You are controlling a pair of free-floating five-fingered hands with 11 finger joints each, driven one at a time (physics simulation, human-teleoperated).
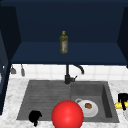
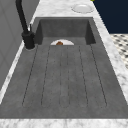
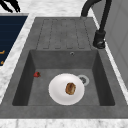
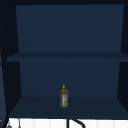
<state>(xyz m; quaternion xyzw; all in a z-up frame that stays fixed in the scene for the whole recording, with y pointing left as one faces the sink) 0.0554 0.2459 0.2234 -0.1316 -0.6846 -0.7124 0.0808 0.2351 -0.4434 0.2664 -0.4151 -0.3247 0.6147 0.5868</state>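
Observation:
My left hand (image 1: 35, 116) hovers over the sink's front left corner, holding nothing. In the right side view its fingers (image 3: 10, 5) look straight and spread. Over the counter to the right of the basin, my right hand (image 1: 122, 98) is curled round a yellow object (image 1: 119, 105). A white plate (image 1: 88, 109) with a brown piece of food (image 3: 70, 88) lies in the basin (image 3: 40, 87). A large red ball (image 1: 67, 115) shows in front of the sink's front edge, between the left hand and the plate. A small red thing (image 3: 37, 74) lies in the basin's front corner.
A black faucet (image 1: 67, 75) rises behind the sink. The ribbed draining board (image 2: 65, 75) takes up the sink's left half. A second white plate (image 2: 82, 8) rests on the right counter. An olive oil bottle (image 1: 63, 42) stands on the open cabinet's lower shelf (image 4: 37, 107).

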